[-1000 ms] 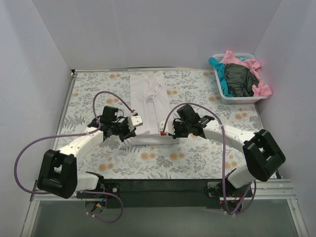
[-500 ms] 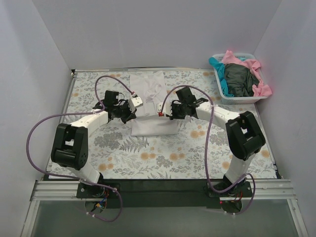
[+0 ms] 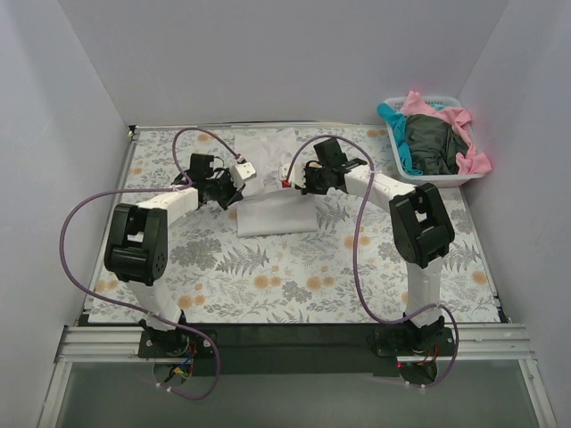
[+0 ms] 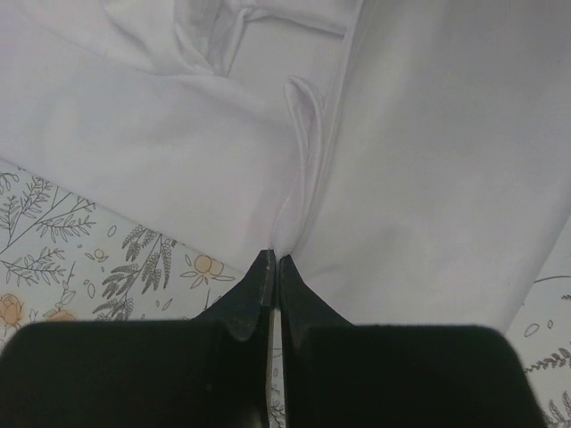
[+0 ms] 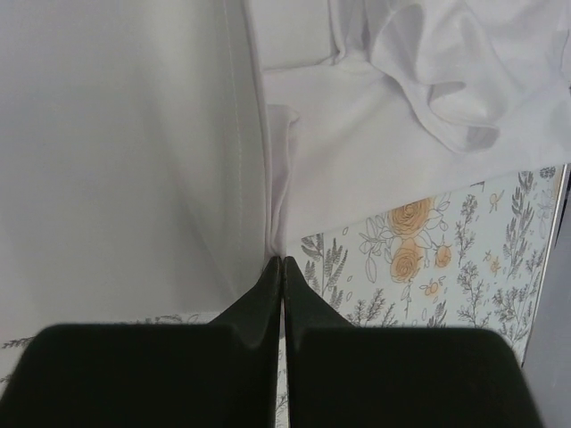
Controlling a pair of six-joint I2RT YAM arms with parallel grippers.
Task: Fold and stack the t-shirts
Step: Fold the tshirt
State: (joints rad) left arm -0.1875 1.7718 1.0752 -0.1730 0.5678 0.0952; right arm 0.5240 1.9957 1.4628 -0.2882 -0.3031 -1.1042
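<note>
Carried hem of large plain white cloth t-shirt [image 3: 275, 212] forward, doubling garment over itself. Kept hem pinched tight in left gripper [image 4: 273, 259] and right gripper [image 5: 282, 259]. Left folded cloth spread just beyond both tips. Judged half-fold nearly laid, release due next.

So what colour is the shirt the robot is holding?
Plain white. The shirt shows best in the wrist views.
</note>
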